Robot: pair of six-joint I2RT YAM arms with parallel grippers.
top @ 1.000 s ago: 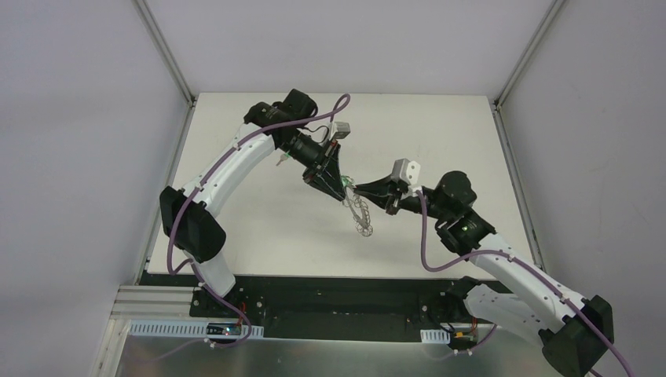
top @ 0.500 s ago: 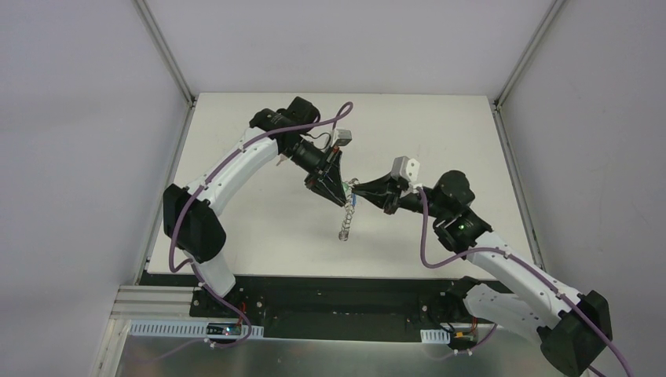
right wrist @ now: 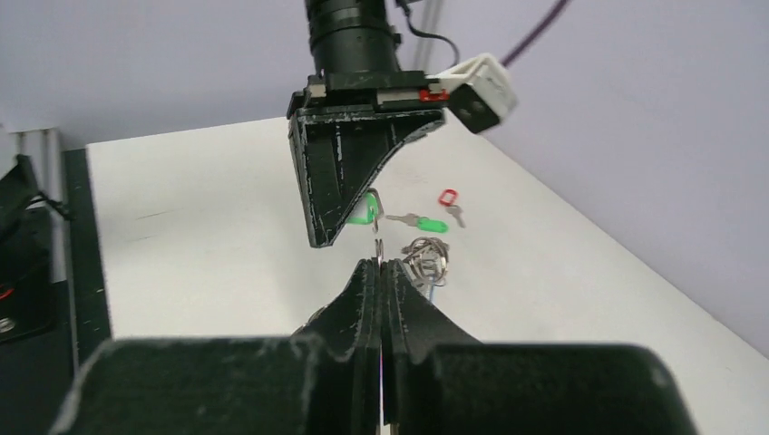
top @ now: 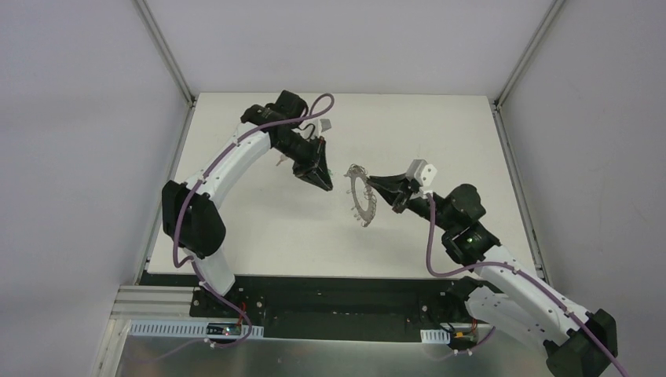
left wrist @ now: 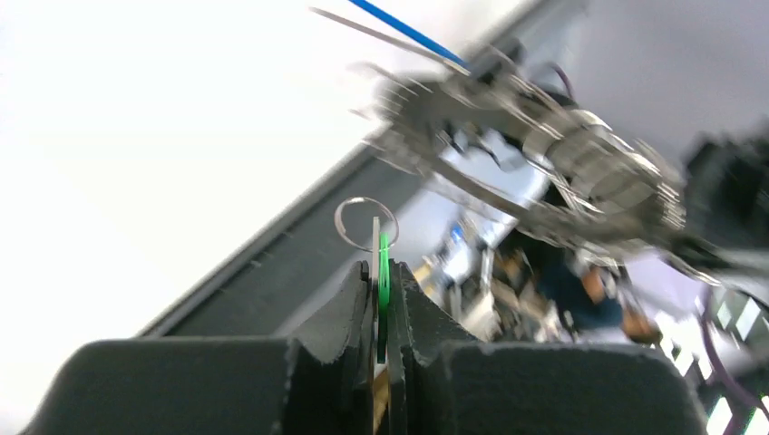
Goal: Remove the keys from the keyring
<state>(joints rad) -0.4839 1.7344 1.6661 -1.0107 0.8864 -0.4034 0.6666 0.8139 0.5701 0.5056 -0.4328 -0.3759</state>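
My left gripper [top: 324, 185] is shut on a key with a green tag [left wrist: 383, 263]. The key's small wire loop [left wrist: 365, 222] sticks out past the tips, free of the keyring. My right gripper [top: 371, 182] is shut on the rim of the keyring [top: 363, 200], which hangs edge-on below its tips, above the table. In the left wrist view the keyring [left wrist: 544, 172] is blurred, with a blue tag [left wrist: 408, 32] jutting from it. The right wrist view shows my right gripper [right wrist: 379, 265] pinching thin metal beside a cluster of wire loops [right wrist: 426, 258], and the green tag [right wrist: 364, 216] in the left fingers.
Two loose keys lie on the white table [top: 440, 133] beyond the grippers, one with a green tag [right wrist: 428, 224] and one with a red tag [right wrist: 447, 198]. Grey walls and metal frame posts close in the table's far corners. A black strip runs along the near edge.
The grippers, close together at the keyring before, have drawn apart. The left one moved lower and to the left with the green-tagged key; the right one carried the keyring to the right.
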